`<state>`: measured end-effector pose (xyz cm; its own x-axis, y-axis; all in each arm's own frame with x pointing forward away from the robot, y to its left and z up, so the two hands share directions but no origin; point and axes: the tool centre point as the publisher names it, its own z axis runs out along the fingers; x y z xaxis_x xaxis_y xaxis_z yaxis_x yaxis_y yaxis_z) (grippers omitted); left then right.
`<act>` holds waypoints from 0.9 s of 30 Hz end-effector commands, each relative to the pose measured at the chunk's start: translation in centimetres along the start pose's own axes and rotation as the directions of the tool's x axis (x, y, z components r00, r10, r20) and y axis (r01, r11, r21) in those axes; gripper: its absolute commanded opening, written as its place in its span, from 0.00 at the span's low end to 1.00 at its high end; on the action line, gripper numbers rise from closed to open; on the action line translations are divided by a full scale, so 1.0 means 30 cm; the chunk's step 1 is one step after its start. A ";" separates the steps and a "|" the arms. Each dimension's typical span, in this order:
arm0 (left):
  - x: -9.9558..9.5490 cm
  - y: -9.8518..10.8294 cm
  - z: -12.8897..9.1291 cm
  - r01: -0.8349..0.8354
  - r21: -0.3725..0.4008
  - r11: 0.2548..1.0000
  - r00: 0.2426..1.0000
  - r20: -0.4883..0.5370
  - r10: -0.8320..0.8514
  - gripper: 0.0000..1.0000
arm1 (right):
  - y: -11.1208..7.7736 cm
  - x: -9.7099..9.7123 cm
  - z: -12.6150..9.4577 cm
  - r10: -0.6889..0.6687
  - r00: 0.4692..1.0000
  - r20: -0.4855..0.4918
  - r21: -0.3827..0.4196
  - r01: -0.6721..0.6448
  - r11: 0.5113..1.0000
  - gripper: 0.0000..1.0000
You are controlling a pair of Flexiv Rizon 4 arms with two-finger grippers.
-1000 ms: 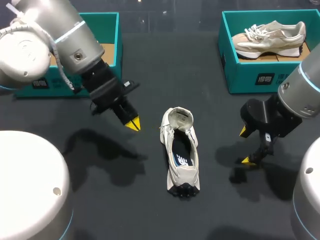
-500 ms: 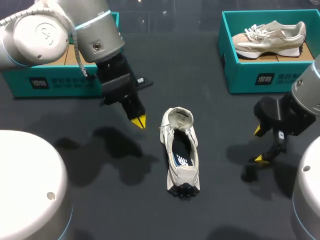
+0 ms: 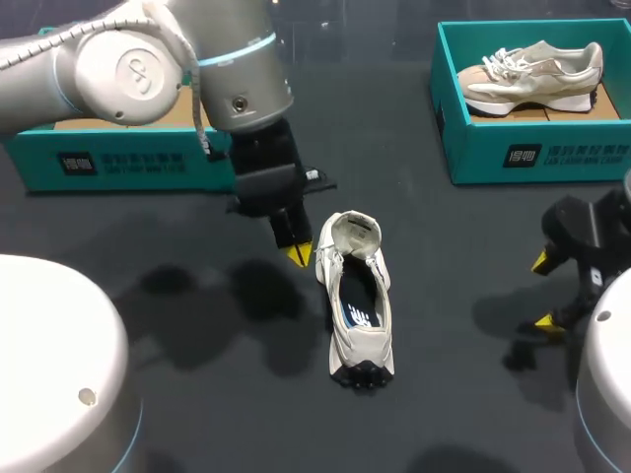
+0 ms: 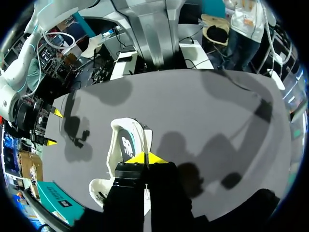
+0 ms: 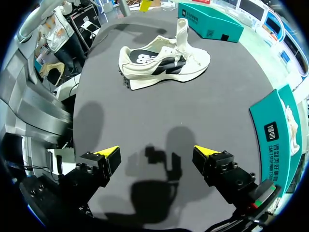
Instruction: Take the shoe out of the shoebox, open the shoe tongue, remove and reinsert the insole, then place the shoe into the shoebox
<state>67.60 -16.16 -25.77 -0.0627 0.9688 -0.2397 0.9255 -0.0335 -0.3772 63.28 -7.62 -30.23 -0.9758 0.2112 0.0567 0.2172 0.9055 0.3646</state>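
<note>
A white shoe (image 3: 359, 315) lies on the dark table at the middle, its tongue (image 3: 353, 234) folded up at the far end and a dark insole (image 3: 357, 304) showing inside. My left gripper (image 3: 297, 254) is shut and empty, its tips just left of the tongue. In the left wrist view the shut tips (image 4: 145, 158) hang over the shoe (image 4: 126, 142). My right gripper (image 3: 543, 292) stands open and empty, well to the right of the shoe. From the right wrist, the gripper (image 5: 156, 153) is wide open with the shoe (image 5: 164, 60) far ahead.
A teal shoebox (image 3: 118, 163) stands at the back left behind my left arm. A second teal shoebox (image 3: 532, 148) at the back right holds another pale shoe (image 3: 532, 71). Bare table lies between the shoe and my right gripper.
My left arm has swung right and forward, bringing its shut tips from the left of the table up to the shoe's tongue. My right arm has drawn back to the right.
</note>
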 end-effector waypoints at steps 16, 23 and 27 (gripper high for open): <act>-0.121 0.012 0.156 -0.044 -0.042 0.998 0.977 -0.212 0.034 0.00 | -0.002 0.009 -0.002 -0.001 1.000 0.005 0.000 0.001 1.000 1.00; -0.123 0.042 0.227 -0.074 0.005 0.997 0.965 -0.252 0.073 0.00 | -0.002 0.009 -0.002 -0.001 1.000 0.005 0.000 0.001 1.000 1.00; -0.121 0.052 0.264 -0.086 -0.003 0.996 0.953 -0.291 0.081 0.00 | -0.002 0.009 -0.002 -0.001 1.000 0.005 0.000 0.001 1.000 1.00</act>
<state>66.19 -20.65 -31.71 0.1027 0.9932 -0.0545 0.9298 -0.1153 -0.3496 63.14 -7.64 -30.18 -0.9758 0.2118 0.0542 0.2168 0.9053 0.3653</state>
